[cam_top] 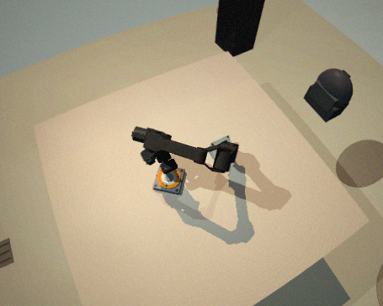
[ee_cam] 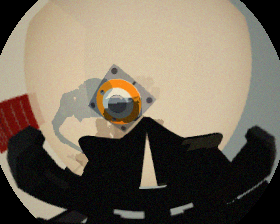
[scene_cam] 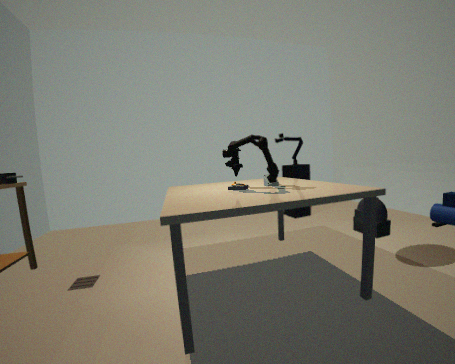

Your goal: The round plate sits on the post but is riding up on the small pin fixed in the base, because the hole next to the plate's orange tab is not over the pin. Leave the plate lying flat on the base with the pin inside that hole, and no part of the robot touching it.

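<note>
The round orange plate (cam_top: pixel 160 180) (scene_cam: pixel 239 185) (ee_cam: pixel 122 84) sits around the post (ee_cam: pixel 118 104) on the square grey base (cam_top: pixel 182 173) (scene_cam: pixel 238 188) (ee_cam: pixel 145 95). The plate's pale middle and part of its ring are shaded by the arm. A small dark spot shows at the ring's upper left in the wrist view. The tab, the pin and any tilt are too small to tell. My gripper (cam_top: pixel 169 172) (scene_cam: pixel 236 175) (ee_cam: pixel 146 119) is shut and empty, pointing down above the plate, with a gap between its tips and the plate in the exterior view.
The base stands on the table top (cam_top: pixel 114 235) (scene_cam: pixel 325 192) (ee_cam: pixel 191 60). My arm (cam_top: pixel 183 151) (scene_cam: pixel 265 150) arches over from its mount at the table's back. A red object (ee_cam: pixel 16 120) shows at the left of the wrist view.
</note>
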Available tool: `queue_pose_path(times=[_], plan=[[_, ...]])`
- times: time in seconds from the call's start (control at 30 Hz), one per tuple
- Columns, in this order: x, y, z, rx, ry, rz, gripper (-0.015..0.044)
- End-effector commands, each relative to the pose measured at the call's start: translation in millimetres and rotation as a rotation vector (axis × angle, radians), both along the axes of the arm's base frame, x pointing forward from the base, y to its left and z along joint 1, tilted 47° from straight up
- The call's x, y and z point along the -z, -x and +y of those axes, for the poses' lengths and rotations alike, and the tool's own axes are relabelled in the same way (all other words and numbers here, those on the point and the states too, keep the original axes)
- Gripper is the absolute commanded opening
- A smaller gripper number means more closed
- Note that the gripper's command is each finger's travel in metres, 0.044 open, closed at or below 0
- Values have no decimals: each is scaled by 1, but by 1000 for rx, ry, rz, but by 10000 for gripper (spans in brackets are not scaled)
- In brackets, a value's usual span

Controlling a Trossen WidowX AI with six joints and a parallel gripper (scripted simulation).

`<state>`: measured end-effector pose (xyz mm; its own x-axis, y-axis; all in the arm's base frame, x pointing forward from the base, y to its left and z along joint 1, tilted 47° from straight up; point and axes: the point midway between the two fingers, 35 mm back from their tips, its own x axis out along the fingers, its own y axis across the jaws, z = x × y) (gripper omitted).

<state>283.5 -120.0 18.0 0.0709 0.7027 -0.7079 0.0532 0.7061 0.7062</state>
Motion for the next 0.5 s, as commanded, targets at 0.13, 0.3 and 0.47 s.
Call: queue_pose_path(times=[0.13, 0.3, 0.47], plan=[[13, -2, 20, 1, -17, 8, 0], [29, -3, 37, 0, -19, 8, 0], [32, -4, 40, 0, -19, 7, 0]])
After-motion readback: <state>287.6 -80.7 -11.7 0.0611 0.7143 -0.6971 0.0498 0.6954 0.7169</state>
